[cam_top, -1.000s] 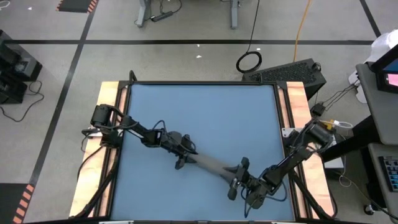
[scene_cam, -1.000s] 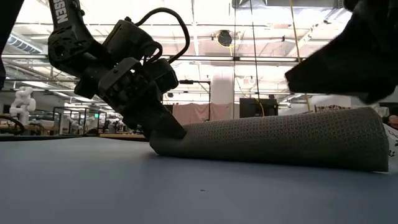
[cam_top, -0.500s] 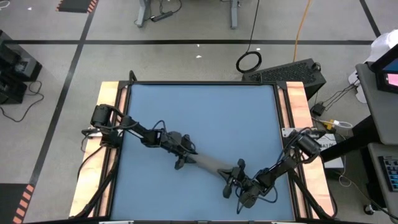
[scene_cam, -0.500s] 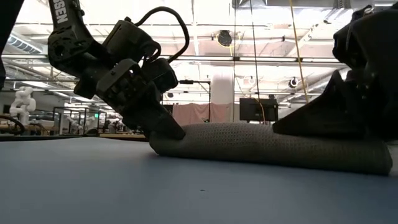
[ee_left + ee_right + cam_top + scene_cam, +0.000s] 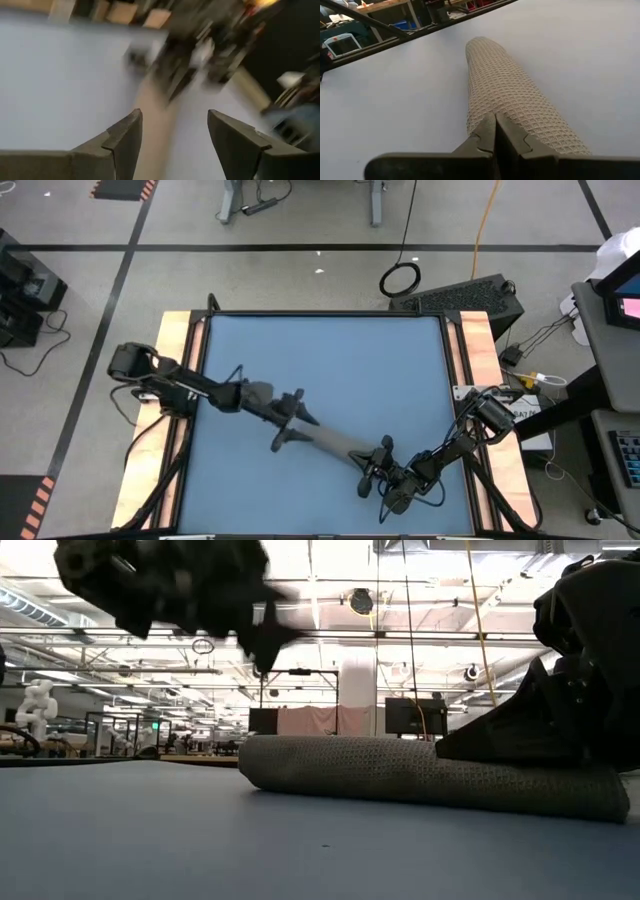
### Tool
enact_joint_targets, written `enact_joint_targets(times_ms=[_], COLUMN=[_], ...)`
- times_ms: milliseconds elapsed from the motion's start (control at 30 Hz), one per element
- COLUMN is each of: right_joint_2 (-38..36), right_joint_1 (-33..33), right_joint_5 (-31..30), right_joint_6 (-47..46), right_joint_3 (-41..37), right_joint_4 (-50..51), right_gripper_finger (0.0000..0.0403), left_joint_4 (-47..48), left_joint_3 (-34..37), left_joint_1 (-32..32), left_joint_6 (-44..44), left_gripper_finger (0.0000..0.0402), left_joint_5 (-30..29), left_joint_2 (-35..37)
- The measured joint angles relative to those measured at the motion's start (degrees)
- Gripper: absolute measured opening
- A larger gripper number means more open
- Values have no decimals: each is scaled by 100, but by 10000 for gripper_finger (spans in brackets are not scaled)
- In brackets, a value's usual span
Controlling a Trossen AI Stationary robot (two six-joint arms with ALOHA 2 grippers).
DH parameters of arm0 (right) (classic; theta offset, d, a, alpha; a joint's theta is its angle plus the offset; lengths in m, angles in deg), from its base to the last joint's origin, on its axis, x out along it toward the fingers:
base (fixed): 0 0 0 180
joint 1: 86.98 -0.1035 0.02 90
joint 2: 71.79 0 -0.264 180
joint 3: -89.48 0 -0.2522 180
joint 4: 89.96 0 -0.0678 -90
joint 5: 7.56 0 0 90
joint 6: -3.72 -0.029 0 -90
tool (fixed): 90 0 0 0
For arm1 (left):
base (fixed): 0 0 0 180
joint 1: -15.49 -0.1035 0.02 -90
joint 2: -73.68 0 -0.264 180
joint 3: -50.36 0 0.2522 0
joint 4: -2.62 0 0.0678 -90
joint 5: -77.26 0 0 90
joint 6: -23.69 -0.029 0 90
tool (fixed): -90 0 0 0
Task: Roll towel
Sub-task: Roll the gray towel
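Blue counter [image 5: 330, 370] carries towel [image 5: 335, 442], rolled into tight tube lying diagonally near front. Rolling looks finished. Left pincer [image 5: 287, 423] open, lifted above tube's far end. Right pincer [image 5: 493, 131] closed, pressing near end. Next: lower left pincer to far end and close it.

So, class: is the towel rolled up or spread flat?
Rolled up: the towel lies as one long tube on the table, with no flat part showing.

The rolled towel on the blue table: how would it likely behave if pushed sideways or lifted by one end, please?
The towel lies as a long waffle-weave roll, so a sideways push would probably roll it. It looks soft; lifted by one end, it would likely sag and unwind.
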Motion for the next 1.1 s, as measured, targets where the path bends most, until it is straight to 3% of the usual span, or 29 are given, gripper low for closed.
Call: enact_joint_targets(times_ms=[133, 300, 533, 667, 733, 900, 1033, 1100], right_joint_2=[4, 7, 9, 9, 9, 9, -17, -88], right_joint_1=[0, 2, -2, -27, -52, -99, -103, -97], right_joint_5=[12, 12, 36, 49, 52, 44, -26, -65], right_joint_6=[0, 31, 163, 163, 155, 143, 170, 335], right_joint_3=[-2, -2, -2, -2, 0, -1, -11, -11], right_joint_4=[-9, -34, -50, -22, 14, 43, -49, -169], right_gripper_finger=[0, 0, 0, 0, 0, 0, 0, 0], left_joint_4=[-1634, -2215, -3058, -3633, -3898, -4496, -5415, -5406], left_joint_3=[-67, -334, -700, -690, -590, -180, -9, -25], left_joint_1=[472, 688, 417, 142, 26, -152, -171, -114], left_joint_6=[-432, -890, -590, -161, 86, 454, 662, 644], left_gripper_finger=[226, 195, 89, 25, 7, 11, 5, 3], left_joint_5=[-266, -601, -572, -210, 71, 326, 525, 529], left_joint_2=[-264, -1239, -2929, -3505, -3680, -3751, -3554, -3282])
